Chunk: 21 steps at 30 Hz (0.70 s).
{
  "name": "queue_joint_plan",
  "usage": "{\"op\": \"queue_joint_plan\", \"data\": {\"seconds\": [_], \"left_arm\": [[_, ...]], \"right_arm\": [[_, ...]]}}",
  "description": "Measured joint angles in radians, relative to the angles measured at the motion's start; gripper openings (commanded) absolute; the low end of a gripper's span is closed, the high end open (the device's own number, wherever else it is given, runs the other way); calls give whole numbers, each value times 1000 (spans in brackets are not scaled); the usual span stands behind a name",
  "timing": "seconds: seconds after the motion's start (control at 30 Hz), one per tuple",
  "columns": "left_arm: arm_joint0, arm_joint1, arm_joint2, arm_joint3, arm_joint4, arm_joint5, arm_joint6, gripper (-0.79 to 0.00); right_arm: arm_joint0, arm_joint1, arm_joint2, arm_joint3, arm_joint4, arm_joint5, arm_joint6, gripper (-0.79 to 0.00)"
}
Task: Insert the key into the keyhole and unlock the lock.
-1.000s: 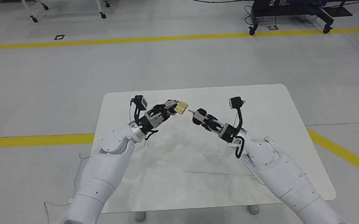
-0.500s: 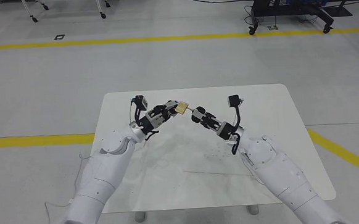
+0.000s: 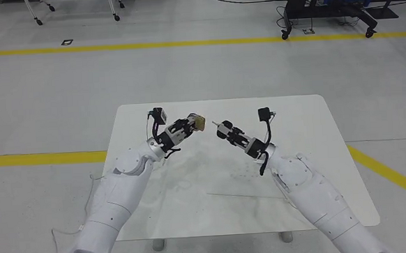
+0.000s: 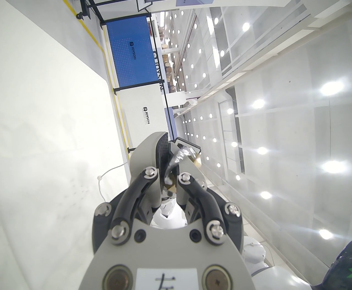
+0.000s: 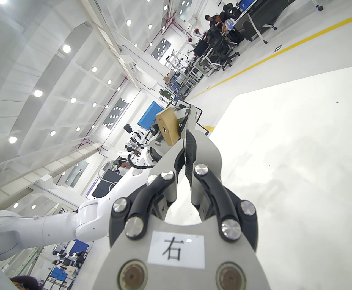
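Note:
A brass padlock [image 3: 198, 120] is held above the white table [image 3: 305, 190] by my left gripper [image 3: 188, 124], which is shut on it. In the left wrist view the silvery shackle [image 4: 178, 158] sits between the fingers of the left gripper [image 4: 172, 153]. My right gripper [image 3: 222, 129] faces the padlock from the right and is shut on a small key [image 3: 215, 124], whose tip points at the padlock across a short gap. In the right wrist view the padlock [image 5: 168, 127] shows its keyhole face just past the right gripper [image 5: 187, 129]; the key itself is hidden between the fingers.
Both arms hover over the far middle of the table. Yellow floor lines [image 3: 198, 41] run behind and beside the table, and wheeled frames [image 3: 329, 10] stand far off.
The right gripper brought the key closer to the padlock. Then in the left gripper the padlock shifted slightly back to the left, so a small gap shows between them again.

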Motion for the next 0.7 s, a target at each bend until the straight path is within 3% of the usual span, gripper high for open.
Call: {"op": "queue_joint_plan", "data": {"seconds": [0.37,0.7], "left_arm": [[-3,-5,-16,14,-49,28,-18,-785],[-41,-23,15,65,-33,165,61,-785]], "right_arm": [[-28,3,23,-21,-6,-20,5,-785],[-47,-1,9,-62,-17,1,-5,-785]]}}
